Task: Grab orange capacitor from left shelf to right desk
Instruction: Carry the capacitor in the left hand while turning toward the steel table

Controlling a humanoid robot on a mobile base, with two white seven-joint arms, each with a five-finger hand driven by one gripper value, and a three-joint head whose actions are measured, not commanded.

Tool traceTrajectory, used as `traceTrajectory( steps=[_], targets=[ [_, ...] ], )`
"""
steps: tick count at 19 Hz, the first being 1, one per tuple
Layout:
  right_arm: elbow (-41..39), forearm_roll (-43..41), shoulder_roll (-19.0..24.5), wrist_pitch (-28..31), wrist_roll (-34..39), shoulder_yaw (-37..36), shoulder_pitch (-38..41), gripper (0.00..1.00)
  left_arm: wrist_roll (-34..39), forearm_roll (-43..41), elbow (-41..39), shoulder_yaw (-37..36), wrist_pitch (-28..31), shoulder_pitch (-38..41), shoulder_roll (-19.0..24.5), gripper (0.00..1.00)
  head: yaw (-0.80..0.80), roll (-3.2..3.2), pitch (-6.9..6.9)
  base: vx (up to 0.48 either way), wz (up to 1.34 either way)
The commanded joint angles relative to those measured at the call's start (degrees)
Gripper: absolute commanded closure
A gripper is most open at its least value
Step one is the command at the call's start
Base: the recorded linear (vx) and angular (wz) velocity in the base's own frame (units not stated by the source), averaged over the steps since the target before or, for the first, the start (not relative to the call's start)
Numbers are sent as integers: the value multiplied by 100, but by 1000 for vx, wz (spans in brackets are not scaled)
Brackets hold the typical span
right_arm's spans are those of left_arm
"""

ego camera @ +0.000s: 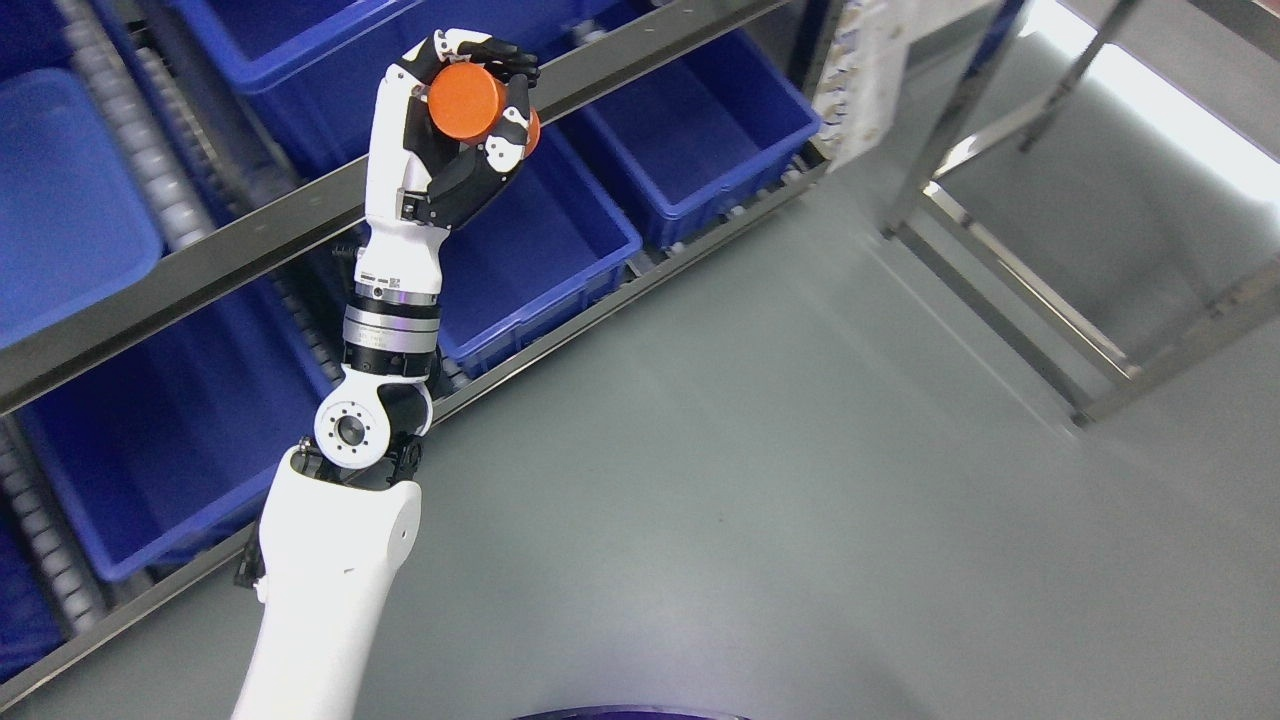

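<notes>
Here the left robot hand (pixel 470 120) grips a round orange plastic capacitor (pixel 468 101), its fingers (pixel 505 55) curled around it, above the blue plastic bin (pixel 560 250) on the metal shelf (pixel 250 235).

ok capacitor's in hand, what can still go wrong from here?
1. The left hand wraps its fingers around the capacitor, but a fast swing could shake it loose onto the floor.
2. The hand is close to the shelf rail and bins; the arm could clip them while turning.
3. The desk frame has exposed legs, which could snag the arm.
</notes>
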Motion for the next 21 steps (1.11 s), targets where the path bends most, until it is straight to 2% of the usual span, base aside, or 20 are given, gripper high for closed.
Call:
traceTrajectory(
  steps=[1,12,21],
  targets=[
    [-193,0,-100,-3,-2,-62,-2,0,0,3,-12,-82,12,-130,100,97,0,0,0,109,-955],
    [-193,0,-100,-3,-2,-62,-2,0,0,20,-12,-566,-14,-244,100,97,0,0,0,224,-775],
    [-193,0,-100,-3,-2,-62,-11,0,9,64,6,-1216,-14,-314,100,97,0,0,1,427,-387]
  ],
)
